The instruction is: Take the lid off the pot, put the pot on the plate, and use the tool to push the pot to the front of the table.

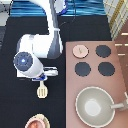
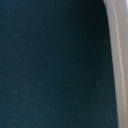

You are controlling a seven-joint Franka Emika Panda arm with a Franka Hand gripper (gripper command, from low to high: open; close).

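Jaws [image 1: 48, 75] sat low over the black desk [image 1: 20, 107], by the tool [image 1: 42, 91]; whether they were wide or narrow I could not tell. That spatula was above the desk directly toward the exterior view's bottom from them. The pot [image 1: 35, 123] rested on the plate [image 1: 42, 118] at the bottom edge. Well apart, the lid [image 1: 79, 50] lay on the stove counter [image 1: 120, 75] beside black burners [image 1: 103, 51], with a large grey sink [image 1: 95, 106] below it in the exterior view.
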